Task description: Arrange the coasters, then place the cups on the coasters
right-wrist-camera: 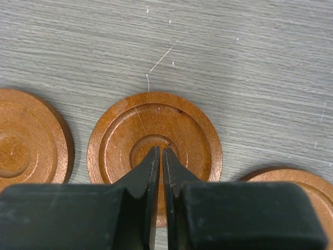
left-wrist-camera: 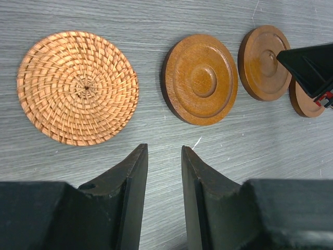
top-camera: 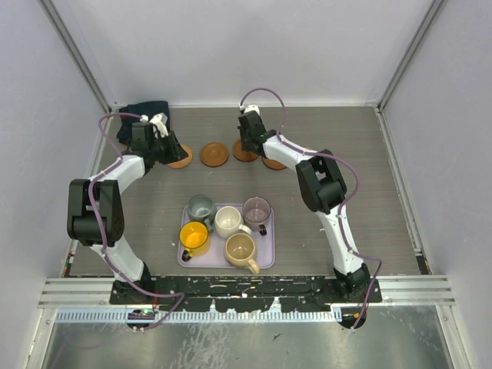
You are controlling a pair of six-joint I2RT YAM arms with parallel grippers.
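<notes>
A row of coasters lies at the back of the table: a woven one (top-camera: 181, 157) (left-wrist-camera: 78, 87) and three brown wooden discs (top-camera: 214, 154) (top-camera: 244, 151) (top-camera: 273, 161). My left gripper (left-wrist-camera: 164, 151) hovers open just in front of the woven coaster and the nearest wooden one (left-wrist-camera: 200, 79), with nothing between its fingers. My right gripper (right-wrist-camera: 161, 151) is shut, its tips over the centre of a wooden coaster (right-wrist-camera: 154, 135), and grips nothing. Several cups stand on the lavender tray (top-camera: 265, 257): grey-green (top-camera: 201, 206), white (top-camera: 228, 221), purple (top-camera: 257, 208), yellow (top-camera: 193, 237), tan (top-camera: 241, 248).
A dark cloth (top-camera: 146, 115) lies in the back left corner, behind the left gripper. White walls close in the table on three sides. The right gripper's black finger (left-wrist-camera: 312, 65) shows at the right edge of the left wrist view.
</notes>
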